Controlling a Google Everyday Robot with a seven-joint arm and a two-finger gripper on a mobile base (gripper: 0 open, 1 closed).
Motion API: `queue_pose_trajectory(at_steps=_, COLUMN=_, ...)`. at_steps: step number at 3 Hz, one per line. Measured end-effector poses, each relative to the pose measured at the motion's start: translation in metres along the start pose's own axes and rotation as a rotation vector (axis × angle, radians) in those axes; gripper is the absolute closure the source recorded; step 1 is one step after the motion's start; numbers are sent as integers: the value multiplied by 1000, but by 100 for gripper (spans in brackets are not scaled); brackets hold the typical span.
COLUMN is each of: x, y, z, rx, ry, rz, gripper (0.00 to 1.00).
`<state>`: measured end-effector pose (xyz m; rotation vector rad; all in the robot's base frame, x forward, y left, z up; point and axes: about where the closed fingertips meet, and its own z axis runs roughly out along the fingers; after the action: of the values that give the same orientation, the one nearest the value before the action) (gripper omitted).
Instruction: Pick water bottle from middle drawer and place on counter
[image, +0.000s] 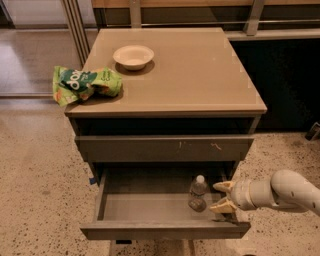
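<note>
The desk (200, 75) is topped in glossy tan-beige. A cream bowl (133, 56) and a green bag (85, 84) printed in white and orange are seen on it. The floor (35, 175) is speckled. A clear, white-capped bottle (198, 194) is kept in the grey-brown drawer (165, 230). The off-white gripper (220, 196), tipped pale yellow, is held just beside the bottle, fingers apart.
</note>
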<state>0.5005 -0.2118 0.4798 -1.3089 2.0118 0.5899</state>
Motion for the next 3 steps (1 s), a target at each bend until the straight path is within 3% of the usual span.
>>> queue_pose_trajectory(at_steps=1, x=0, y=-10, z=15, rx=-14, ry=-46, rz=10, gripper=16)
queue_pose_trajectory(at_steps=2, x=-5, y=-15, z=26, rx=-26, ry=-86, rz=7, gripper=7)
queue_pose_trajectory(at_steps=3, x=-14, y=-14, z=38, rx=-49, ry=-129, rz=-5, gripper=7)
